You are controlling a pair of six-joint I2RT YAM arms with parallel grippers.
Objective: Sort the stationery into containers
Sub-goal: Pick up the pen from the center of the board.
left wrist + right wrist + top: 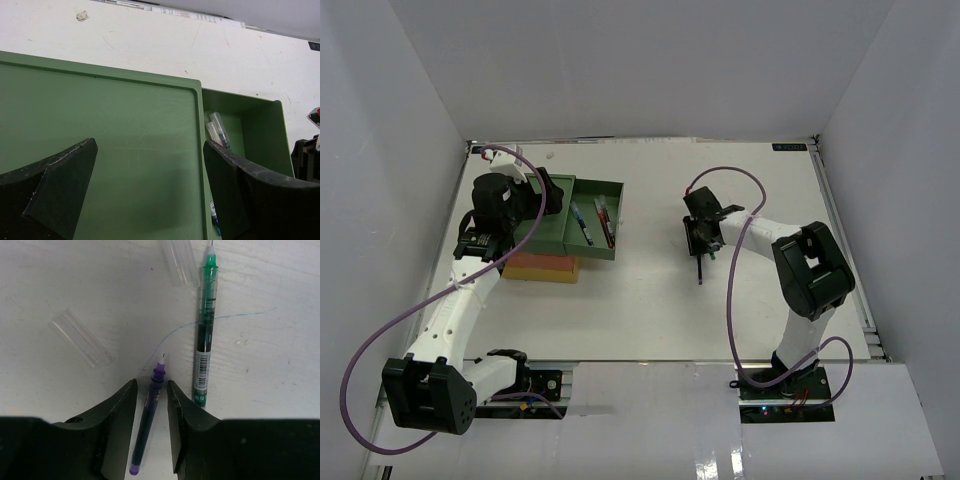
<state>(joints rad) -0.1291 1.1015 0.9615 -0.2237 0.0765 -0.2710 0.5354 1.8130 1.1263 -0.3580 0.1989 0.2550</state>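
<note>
One thin purple pen (145, 435) is being straddled by the right gripper (151, 386), jaws narrow; the left gripper (149, 145) is being held wide.

Bright even light, soft shadows, sharp focus

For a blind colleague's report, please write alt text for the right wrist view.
The right gripper, jaws open, straddles an uncapped purple pen lying on the white table. A green pen lies beside it; two clear caps lie beyond.
</note>
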